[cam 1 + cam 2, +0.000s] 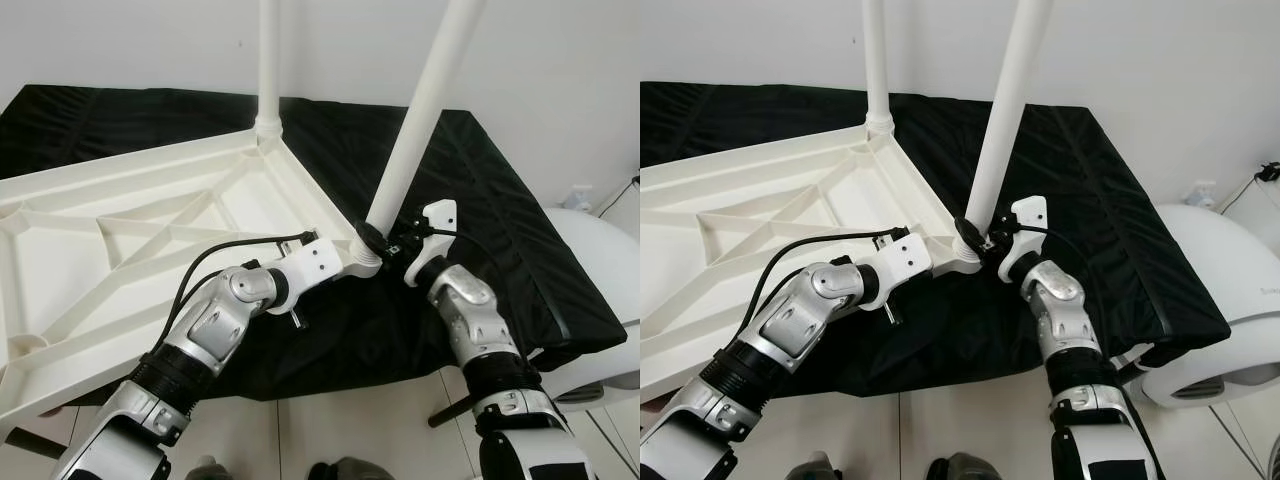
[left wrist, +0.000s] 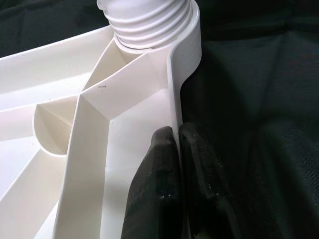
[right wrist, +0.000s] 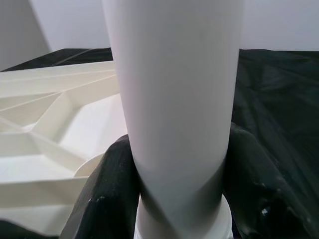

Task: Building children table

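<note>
Table leg clamped at its base; tabletop rim pinched.

The right gripper (image 3: pixel 177 199) is closed around the leaning leg (image 1: pixel 420 120) just above the corner socket (image 2: pixel 149 22). The left gripper (image 2: pixel 177 164) is narrowed onto the rim of the upturned tabletop (image 1: pixel 110 240), one finger (image 2: pixel 154 174) inside, seen in its wrist view. A second leg (image 1: pixel 269 60) stands upright on the far corner. The tabletop lies on a black cloth (image 1: pixel 500 230), whose edge falls beside the arms.

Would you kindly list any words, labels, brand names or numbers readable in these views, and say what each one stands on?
There is no readable text in any view.
Tabletop: plain white plastic; a tiny mark on a rib in the left wrist view is too small to read.
Table leg held by the right gripper: blank.
Left gripper pinching the tabletop rim: no markings.
White appliance at the right edge: faint grey lettering, cut off and too small to read.
</note>
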`<state>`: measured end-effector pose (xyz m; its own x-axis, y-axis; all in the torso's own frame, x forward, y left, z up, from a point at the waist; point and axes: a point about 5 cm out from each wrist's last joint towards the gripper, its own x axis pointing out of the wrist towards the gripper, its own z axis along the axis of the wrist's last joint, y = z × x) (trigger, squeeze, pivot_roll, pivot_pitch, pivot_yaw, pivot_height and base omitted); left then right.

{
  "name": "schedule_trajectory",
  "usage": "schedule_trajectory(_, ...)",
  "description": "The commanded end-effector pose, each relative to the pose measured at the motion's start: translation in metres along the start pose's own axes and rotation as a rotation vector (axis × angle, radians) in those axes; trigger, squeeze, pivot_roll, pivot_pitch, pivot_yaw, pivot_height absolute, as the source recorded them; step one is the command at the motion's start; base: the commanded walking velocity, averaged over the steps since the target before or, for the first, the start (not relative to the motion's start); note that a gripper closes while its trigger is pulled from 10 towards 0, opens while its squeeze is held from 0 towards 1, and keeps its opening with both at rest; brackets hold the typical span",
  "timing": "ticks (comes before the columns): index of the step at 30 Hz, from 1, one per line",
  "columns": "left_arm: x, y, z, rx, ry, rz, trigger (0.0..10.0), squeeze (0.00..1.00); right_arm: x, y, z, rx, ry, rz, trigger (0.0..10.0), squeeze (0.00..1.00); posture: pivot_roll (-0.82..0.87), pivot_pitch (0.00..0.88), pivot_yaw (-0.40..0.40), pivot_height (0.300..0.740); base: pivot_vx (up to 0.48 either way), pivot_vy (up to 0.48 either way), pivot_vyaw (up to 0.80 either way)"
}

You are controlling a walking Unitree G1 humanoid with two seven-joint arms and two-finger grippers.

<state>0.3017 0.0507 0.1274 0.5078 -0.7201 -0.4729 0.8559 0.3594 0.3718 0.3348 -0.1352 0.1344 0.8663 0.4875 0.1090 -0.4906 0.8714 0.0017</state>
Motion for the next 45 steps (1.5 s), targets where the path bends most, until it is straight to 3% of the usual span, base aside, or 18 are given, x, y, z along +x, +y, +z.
schedule_trajectory(1, 0.009, -0.020, 0.006, 0.014, -0.030, -0.109, 10.0, 0.00, 0.004, 0.000, 0.004, 0.012, -0.008, -0.060, 10.0, 0.00, 0.04, 0.006, -0.095, 0.740, 0.000, 0.000, 0.00)
schedule_trajectory(3, 0.009, -0.020, 0.006, 0.014, -0.030, -0.109, 10.0, 0.00, 0.004, 0.000, 0.004, 0.012, -0.008, -0.060, 10.0, 0.00, 0.04, 0.006, -0.095, 0.740, 0.000, 0.000, 0.00)
schedule_trajectory(7, 0.010, -0.021, 0.008, 0.015, -0.035, -0.114, 10.0, 0.00, 0.011, 0.014, -0.007, 0.078, 0.022, -0.237, 10.0, 0.00, 0.04, 0.010, -0.093, 0.740, 0.000, 0.000, 0.00)
schedule_trajectory(9, 0.010, -0.021, 0.008, 0.015, -0.036, -0.116, 10.0, 0.00, 0.014, 0.023, -0.012, 0.078, 0.044, -0.342, 10.0, 0.00, 0.04, 0.009, -0.094, 0.740, 0.000, 0.000, 0.00)
schedule_trajectory(12, 0.010, -0.022, 0.008, 0.016, -0.036, -0.117, 10.0, 0.00, 0.016, 0.027, -0.012, 0.056, 0.048, -0.400, 10.0, 0.00, 0.04, 0.010, -0.094, 0.740, 0.000, 0.000, 0.00)
schedule_trajectory(18, 0.010, -0.022, 0.008, 0.016, -0.035, -0.118, 10.0, 0.00, 0.019, 0.036, -0.009, 0.038, 0.041, -0.416, 10.0, 0.00, 0.04, 0.005, -0.101, 0.740, 0.000, 0.000, 0.00)
schedule_trajectory(29, 0.011, -0.024, 0.007, 0.015, -0.036, -0.117, 10.0, 0.00, 0.015, 0.035, -0.010, 0.017, 0.037, -0.430, 10.0, 0.00, 0.04, 0.000, -0.108, 0.740, 0.000, 0.000, 0.00)
schedule_trajectory(30, 0.011, -0.024, 0.007, 0.015, -0.036, -0.117, 10.0, 0.00, 0.013, 0.034, -0.010, 0.012, 0.038, -0.436, 10.0, 0.04, 0.04, 0.000, -0.108, 0.740, 0.000, 0.000, 0.00)
schedule_trajectory(31, 0.011, -0.024, 0.007, 0.015, -0.036, -0.116, 10.0, 0.00, 0.011, 0.031, -0.011, 0.006, 0.041, -0.443, 10.0, 0.91, 0.04, 0.000, -0.110, 0.740, 0.000, 0.000, 0.00)
schedule_trajectory(32, 0.011, -0.024, 0.007, 0.015, -0.036, -0.116, 10.0, 0.00, 0.011, 0.031, -0.011, 0.006, 0.041, -0.443, 10.0, 0.91, 0.04, 0.000, -0.110, 0.740, 0.000, 0.000, 0.00)
schedule_trajectory(33, 0.012, -0.024, 0.008, 0.014, -0.037, -0.116, 10.0, 0.00, 0.009, 0.029, -0.013, 0.031, 0.042, -0.442, 10.0, 1.00, 0.04, 0.000, -0.110, 0.740, 0.000, 0.000, 0.00)
schedule_trajectory(45, 0.012, -0.025, 0.008, 0.020, -0.039, -0.120, 10.0, 0.00, -0.008, 0.007, -0.022, 0.031, 0.063, -0.449, 10.0, 1.00, 0.04, 0.000, -0.110, 0.740, 0.000, 0.000, 0.00)
